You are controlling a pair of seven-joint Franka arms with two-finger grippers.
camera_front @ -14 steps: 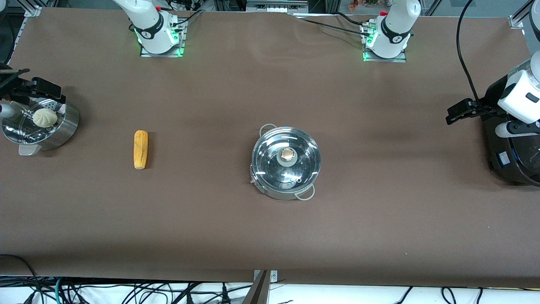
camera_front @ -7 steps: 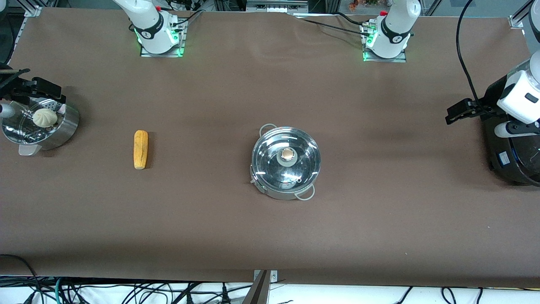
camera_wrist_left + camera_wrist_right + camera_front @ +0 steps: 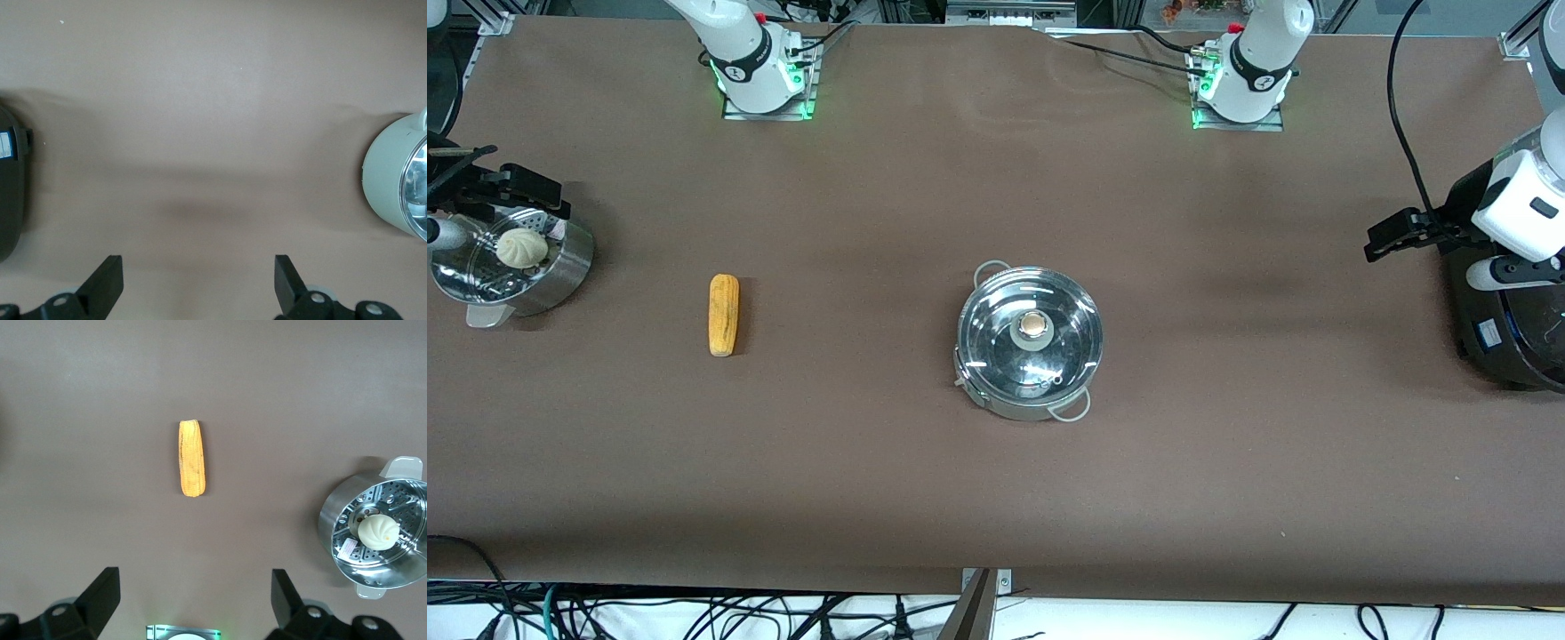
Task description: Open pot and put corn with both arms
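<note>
Table (image 3: 996,178): brown cloth surface carrying everything below.
Cooker (image 3: 1516,320): black, round, at the left arm's end of the table.
Pot (image 3: 1030,342): near the table's middle, lid on, lid knob (image 3: 1033,325) at centre; wire loop handles showed at its rim.
Steamer bowl (image 3: 560,267): perforated steel, at the right arm's end, with a pale bun (image 3: 522,247) inside.
Corn (image 3: 724,314): lay flat on the cloth between steamer bowl and pot, closer to the bowl, well apart from the pot.
Left gripper (image 3: 199,283): up over the cloth beside the cooker, fingers spread apart, nothing between them.
Right gripper (image 3: 195,597): up over the steamer bowl's end, fingers spread apart, holding nothing.
</note>
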